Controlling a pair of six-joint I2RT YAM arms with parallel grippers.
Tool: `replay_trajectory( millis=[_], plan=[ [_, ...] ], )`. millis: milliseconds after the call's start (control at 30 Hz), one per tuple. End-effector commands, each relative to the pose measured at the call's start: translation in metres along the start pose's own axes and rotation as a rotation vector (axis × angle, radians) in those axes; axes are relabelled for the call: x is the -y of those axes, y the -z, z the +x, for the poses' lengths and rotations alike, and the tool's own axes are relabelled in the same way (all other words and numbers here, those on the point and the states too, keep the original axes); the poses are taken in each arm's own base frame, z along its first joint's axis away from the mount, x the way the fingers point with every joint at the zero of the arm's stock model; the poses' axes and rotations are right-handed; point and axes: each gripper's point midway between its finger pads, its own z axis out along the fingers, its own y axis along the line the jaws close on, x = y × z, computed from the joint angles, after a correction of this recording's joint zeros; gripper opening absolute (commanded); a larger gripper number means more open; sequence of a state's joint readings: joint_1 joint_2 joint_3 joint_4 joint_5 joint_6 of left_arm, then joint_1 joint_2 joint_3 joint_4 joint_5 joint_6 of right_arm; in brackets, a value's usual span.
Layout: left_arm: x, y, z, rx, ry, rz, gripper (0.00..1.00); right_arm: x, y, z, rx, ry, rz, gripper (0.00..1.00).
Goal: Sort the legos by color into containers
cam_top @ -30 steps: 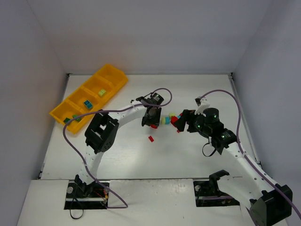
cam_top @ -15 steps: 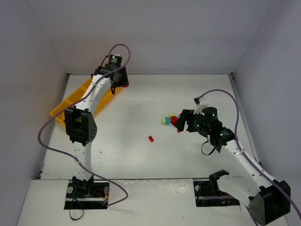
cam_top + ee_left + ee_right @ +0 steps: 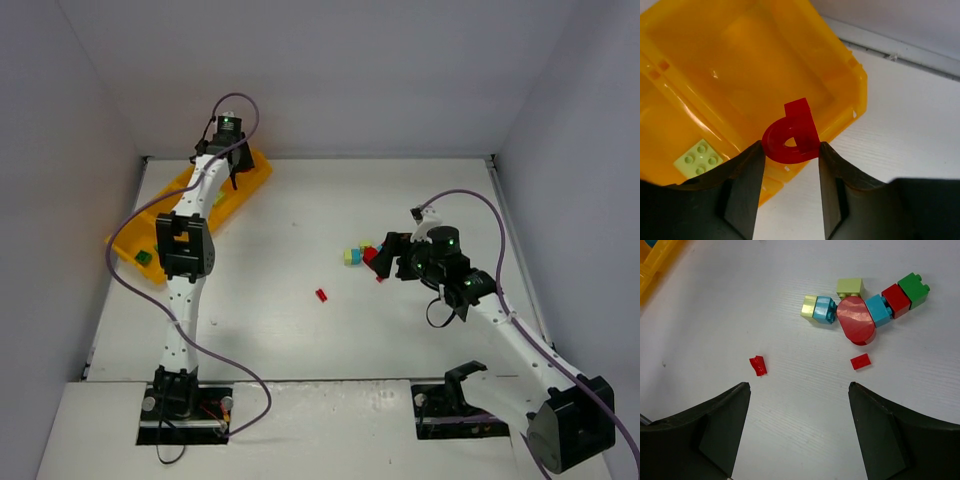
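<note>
- Grips the red half-round (image 3: pixel 801 122) in the left gripper (image 3: pixel 791 150), jaws narrow, pressing its curved flanks.
- Hangs over the end compartment of the tray (image 3: pixel 700 60), near that compartment's outer corner. It is clear of the floor.
- Lies with its long axis along the fingers: round end back toward the wrist, square tab pointing away into the tray, open hole facing the wrist camera.
- In the next compartment: a yellow-green brick (image 3: pixel 698 159), studs up, just clear of the left finger.
- Sits in the far left corner of the table (image 3: pixel 300 330), as to the tray, with its long axis slanting from the left edge toward the far edge.
- From above, mostly hidden behind the left arm. Gripper fingers and a sliver of the half-round show beside the wrist. A green brick (image 3: pixel 146 257) visible, in the near end compartment, and a yellow-green one beside the arm.
- Right gripper (image 3: pixel 799 386): wide, holding nothing, over the table right of centre, finger bases cut off at the bottom edge.
- Ahead of it, a touching cluster: yellow (image 3: pixel 809 306), teal (image 3: pixel 824 309), pale green (image 3: pixel 849 287), a red oval (image 3: pixel 856 320), teal (image 3: pixel 878 310), red (image 3: pixel 896 297), green (image 3: pixel 913 287).
- Apart from the cluster, two red bits (image 3: pixel 860 361) (image 3: pixel 758 365), shapes hard to make out.
- In the right wrist view, only a cropped tray corner at top left.
</note>
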State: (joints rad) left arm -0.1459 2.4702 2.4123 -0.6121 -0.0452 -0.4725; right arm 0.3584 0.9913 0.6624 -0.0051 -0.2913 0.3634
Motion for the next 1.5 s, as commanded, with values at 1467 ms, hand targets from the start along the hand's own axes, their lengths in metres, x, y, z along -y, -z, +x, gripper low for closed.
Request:
replay_trajectory(
  millis=[1467],
  plan=[
    [0.132, 0.221, 0.314, -0.471, -0.089, 0.188, 0.55, 0.011, 0.025, -0.028, 0.194, -0.035, 0.058, 0.72]
  ],
)
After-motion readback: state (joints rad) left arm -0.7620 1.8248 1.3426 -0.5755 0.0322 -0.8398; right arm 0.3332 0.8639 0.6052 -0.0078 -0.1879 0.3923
